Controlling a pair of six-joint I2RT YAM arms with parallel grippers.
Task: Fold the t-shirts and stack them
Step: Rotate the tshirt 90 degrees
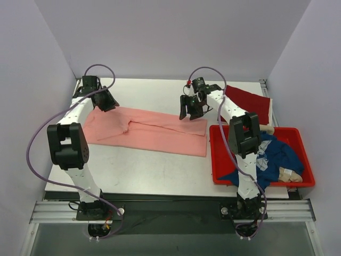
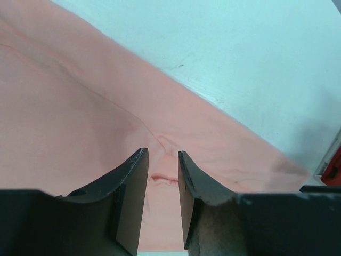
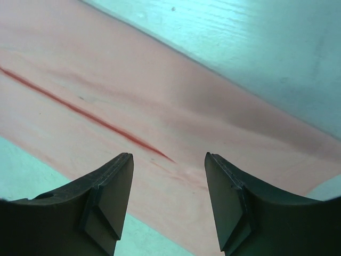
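1. Presently the left gripper [image 1: 106,101] hangs over the left end of the salmon-pink t-shirt [image 1: 146,130]. In its wrist view the fingers [image 2: 130,186] stand a narrow gap apart with nothing pinched between them, and cloth lies directly beneath.
2. Right gripper [image 1: 190,112]: jaws spread wide and empty, poised over the far right corner of the same shirt. A dark crease line [image 3: 80,110] runs beneath and to the left of its fingertips.
3. The salmon-pink t-shirt lies flat as a long folded band on the table [image 1: 149,165], reaching from under one gripper to under the other.
4. Dark red t-shirt [image 1: 249,101]: on the table just to the right of the right gripper, partly hidden behind that arm.
5. Navy blue t-shirt [image 1: 277,154]: crumpled inside the red tub [image 1: 292,131], to the right of the right gripper and nearer the arm's base. Pale cloth pieces [image 1: 290,173] lie with it; their kind cannot be determined.
6. Obstructions: the right arm's upper link crosses in front of the tub's left side. A purple cable [image 1: 29,154] loops out to the left of the left arm, apart from the shirt.
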